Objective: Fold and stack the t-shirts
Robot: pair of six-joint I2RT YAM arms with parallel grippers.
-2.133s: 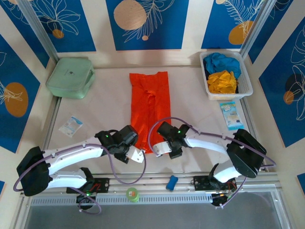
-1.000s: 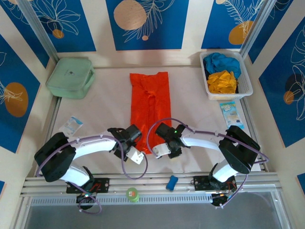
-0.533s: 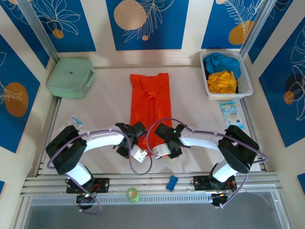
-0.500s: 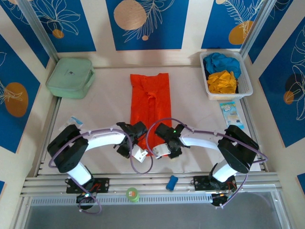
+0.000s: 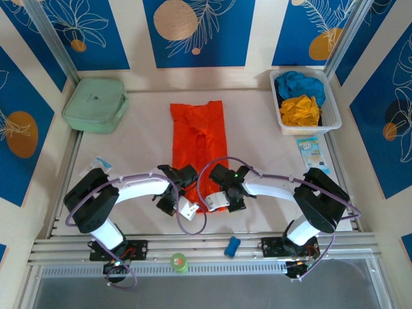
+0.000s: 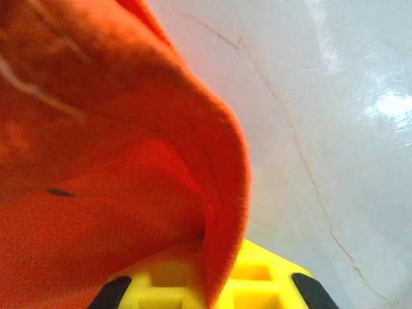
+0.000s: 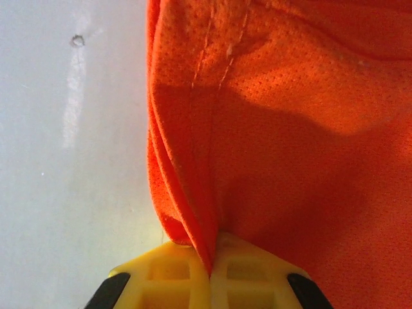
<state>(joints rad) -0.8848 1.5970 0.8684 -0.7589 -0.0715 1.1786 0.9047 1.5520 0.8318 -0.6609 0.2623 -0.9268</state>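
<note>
The orange t-shirt [image 5: 197, 138] lies as a long folded strip in the middle of the table. My left gripper [image 5: 187, 182] is shut on its near left corner, and the orange fabric [image 6: 129, 161] is pinched between the yellow fingers [image 6: 270, 283]. My right gripper [image 5: 217, 182] is shut on the near right corner, with the hem [image 7: 193, 212] clamped between its yellow fingers [image 7: 174, 273]. A yellow t-shirt [image 5: 300, 110] and a blue t-shirt [image 5: 295, 84] sit crumpled in the white basket [image 5: 332, 106] at the back right.
A pale green case [image 5: 95, 104] sits at the back left. Small packets lie at the left [image 5: 98, 166] and at the right [image 5: 311, 153]. A blue object [image 5: 232, 246] and a green tape roll [image 5: 178, 261] rest on the front rail.
Both grippers have closed on the orange t-shirt's near corners. The shirt has shifted slightly left and toward me, and its near edge has gathered.
</note>
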